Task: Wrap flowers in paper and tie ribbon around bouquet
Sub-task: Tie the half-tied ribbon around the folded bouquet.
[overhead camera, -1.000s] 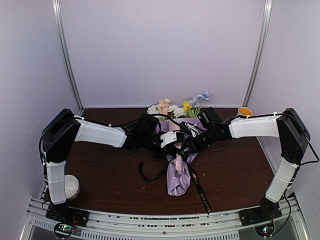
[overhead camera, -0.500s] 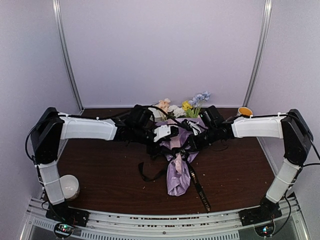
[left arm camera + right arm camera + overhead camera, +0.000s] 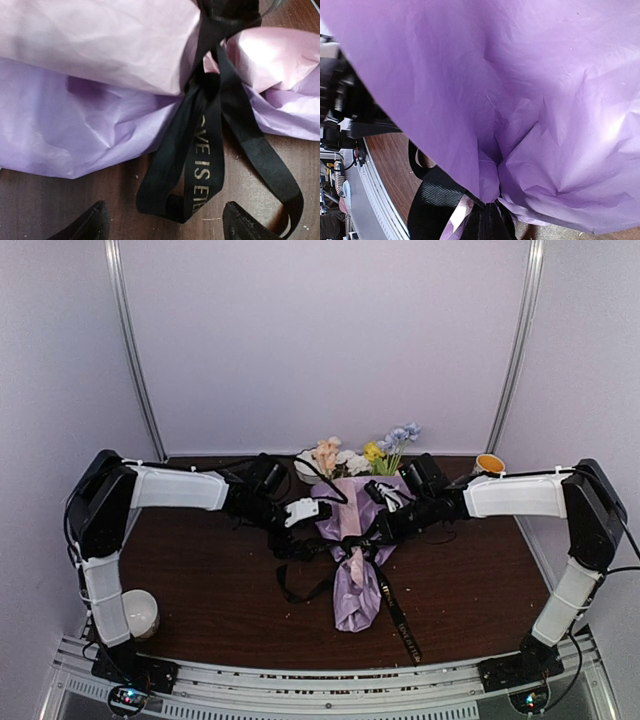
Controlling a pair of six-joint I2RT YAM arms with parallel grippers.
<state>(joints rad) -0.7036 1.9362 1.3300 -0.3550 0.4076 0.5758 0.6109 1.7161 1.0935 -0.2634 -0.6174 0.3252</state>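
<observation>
The bouquet (image 3: 356, 585) lies at the middle of the table, a lilac paper (image 3: 75, 125) cone with its narrow end toward me. The flowers (image 3: 352, 456) stick out of its far end. The black ribbon (image 3: 200, 165) is cinched round the cone's waist, and a loop with gold lettering lies on the wood. My left gripper (image 3: 167, 226) is open just left of the waist, the ribbon loop lying loose between its fingertips (image 3: 95, 222). My right gripper (image 3: 492, 225) is shut at the waist from the right, pinching the ribbon (image 3: 435, 200) under the paper (image 3: 520, 90).
A ribbon tail (image 3: 402, 625) runs toward the near edge, and another loop (image 3: 292, 587) lies left of the cone. A white cup (image 3: 142, 612) stands by the left arm's base. An orange cup (image 3: 489, 462) sits at the back right. A metal rail (image 3: 320, 680) edges the near side.
My left gripper has opened, let go of the ribbon and drawn back to the left, off the bouquet. The right gripper has stayed shut at the waist.
</observation>
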